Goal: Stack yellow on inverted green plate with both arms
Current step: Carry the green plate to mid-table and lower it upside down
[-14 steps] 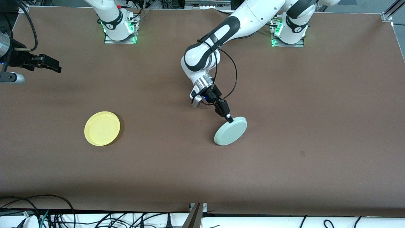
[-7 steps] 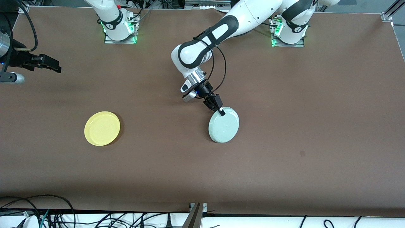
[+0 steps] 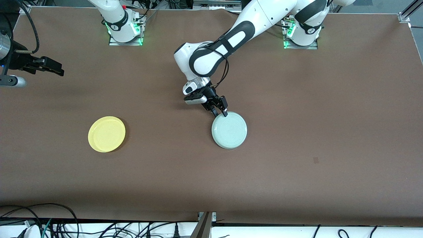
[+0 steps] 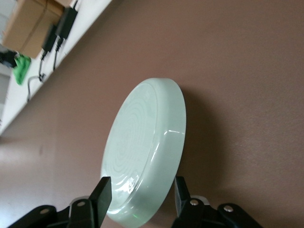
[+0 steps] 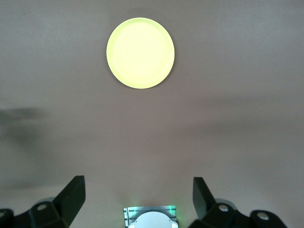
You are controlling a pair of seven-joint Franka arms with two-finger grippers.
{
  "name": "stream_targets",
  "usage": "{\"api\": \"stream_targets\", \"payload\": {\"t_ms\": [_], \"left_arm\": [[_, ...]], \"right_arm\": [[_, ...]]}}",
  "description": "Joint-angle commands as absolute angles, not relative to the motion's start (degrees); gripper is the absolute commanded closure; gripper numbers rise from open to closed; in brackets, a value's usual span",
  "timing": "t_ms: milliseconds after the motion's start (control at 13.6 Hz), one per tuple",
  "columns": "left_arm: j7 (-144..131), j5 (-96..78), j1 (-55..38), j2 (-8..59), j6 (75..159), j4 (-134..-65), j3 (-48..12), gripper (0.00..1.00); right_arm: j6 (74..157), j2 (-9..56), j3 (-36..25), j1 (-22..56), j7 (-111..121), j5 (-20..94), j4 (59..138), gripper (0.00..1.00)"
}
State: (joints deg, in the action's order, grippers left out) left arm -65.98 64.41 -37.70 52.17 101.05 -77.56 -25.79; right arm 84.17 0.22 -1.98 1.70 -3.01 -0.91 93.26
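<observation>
- Two plates on the brown table (image 3: 330, 99): one green plate (image 3: 229, 130), one yellow plate (image 3: 106, 134).
- Green plate: pale mint, inverted, ringed underside up; near the middle of the table. In the front view it looks flat or close to flat; the left wrist view shows its ringed face (image 4: 142, 152) and thick rim, with a shadow under the rim.
- Left gripper (image 3: 220, 110): reaching in from the left arm's base to the plate's edge farthest from the front camera. Its two fingers (image 4: 100, 197) sit one on each side of the rim, jaws part open and letting go of the green plate.
- Yellow plate: right way up, flat on the table, toward the right arm's end, well apart from the green plate. Nothing touches it.
- Right gripper (image 3: 49, 66): waiting in the air at the right arm's end of the table; jaws spread wide and holding nothing. Its wrist camera sees the yellow plate (image 5: 140, 52) from above, between the spread fingers (image 5: 71, 197).
</observation>
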Motion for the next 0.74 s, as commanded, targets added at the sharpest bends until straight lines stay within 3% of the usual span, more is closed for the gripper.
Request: {"api": "stream_targets", "payload": {"t_ms": [0, 221, 295, 368, 442, 663], "left_arm": [[-68.2, 56.1, -36.4, 52.6, 102.5, -72.8, -26.7, 0.35], [-68.8, 49.9, -35.5, 51.9, 104.4, -70.2, -26.9, 0.31], [-68.0, 47.6, -33.9, 50.8, 104.6, -69.7, -27.0, 0.24], [-67.6, 45.5, -31.8, 49.2, 106.3, -69.8, -27.1, 0.08], [-66.5, 43.3, -30.1, 47.5, 107.6, -70.0, -27.1, 0.00], [-53.9, 32.1, -22.9, 40.8, 107.6, -70.5, -26.8, 0.00]], "right_arm": [[83.2, 0.3, -2.0, 1.8, -3.2, -0.2, 92.3, 0.00], [83.1, 0.3, -2.0, 1.8, -3.1, -0.2, 92.3, 0.00], [83.2, 0.3, -2.0, 1.8, -3.0, -0.3, 92.3, 0.00], [83.3, 0.3, -2.0, 1.8, -3.3, -0.5, 92.0, 0.00], [83.7, 0.4, -2.0, 1.7, -3.3, -0.6, 92.0, 0.00], [85.9, 2.5, -3.1, -0.3, -3.2, -0.4, 92.0, 0.00]]}}
